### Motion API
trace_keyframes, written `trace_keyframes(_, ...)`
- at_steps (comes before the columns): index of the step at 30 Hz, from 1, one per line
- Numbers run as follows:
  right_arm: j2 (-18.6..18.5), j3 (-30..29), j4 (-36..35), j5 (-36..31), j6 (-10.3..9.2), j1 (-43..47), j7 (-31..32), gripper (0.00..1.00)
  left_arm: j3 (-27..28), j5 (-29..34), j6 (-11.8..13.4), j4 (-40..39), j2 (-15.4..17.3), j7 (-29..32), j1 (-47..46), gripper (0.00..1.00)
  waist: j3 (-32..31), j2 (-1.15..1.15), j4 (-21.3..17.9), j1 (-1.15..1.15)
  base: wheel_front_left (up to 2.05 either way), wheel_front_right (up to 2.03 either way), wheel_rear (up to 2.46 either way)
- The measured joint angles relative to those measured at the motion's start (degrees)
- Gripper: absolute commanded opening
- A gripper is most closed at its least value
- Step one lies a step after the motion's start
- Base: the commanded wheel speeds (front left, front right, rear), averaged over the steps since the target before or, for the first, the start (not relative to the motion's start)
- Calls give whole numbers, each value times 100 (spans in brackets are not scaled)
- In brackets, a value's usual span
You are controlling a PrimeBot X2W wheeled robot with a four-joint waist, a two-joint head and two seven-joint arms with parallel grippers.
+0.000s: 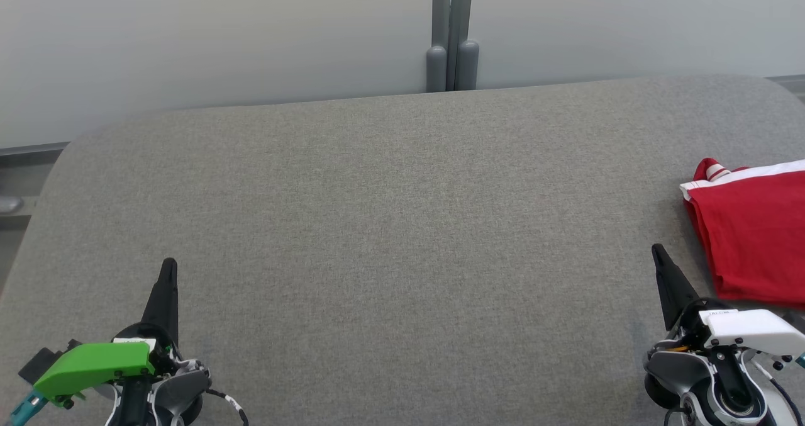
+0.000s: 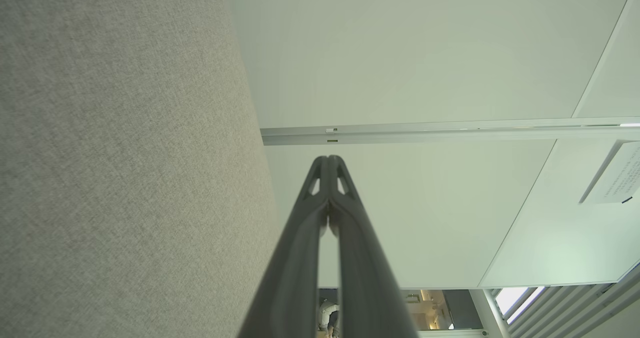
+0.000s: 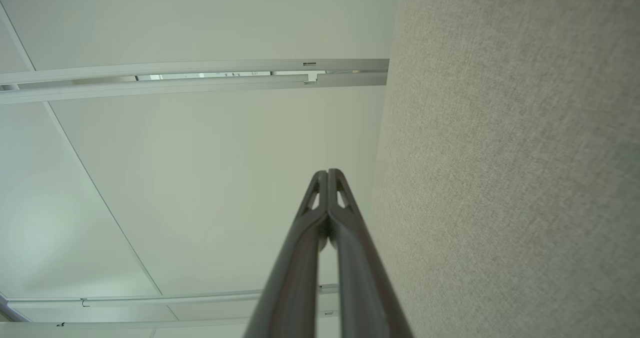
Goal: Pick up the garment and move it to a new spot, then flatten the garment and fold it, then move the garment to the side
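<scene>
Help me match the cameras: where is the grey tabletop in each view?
Head view: grey tabletop fills the lower part, red garment at its right.
Left wrist view: tabletop runs down the left side.
Right wrist view: tabletop runs down the right side.
Shared landmark: grey wall post, likely the pale rail in both wrist views.
</scene>
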Motion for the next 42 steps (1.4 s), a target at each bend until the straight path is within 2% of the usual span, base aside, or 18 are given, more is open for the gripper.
trace_keyframes(42,0,0,-1,0,0,-1,0,0,0,-1,0,-1,-1,0,-2,0,0,0,0,0,0,0,0)
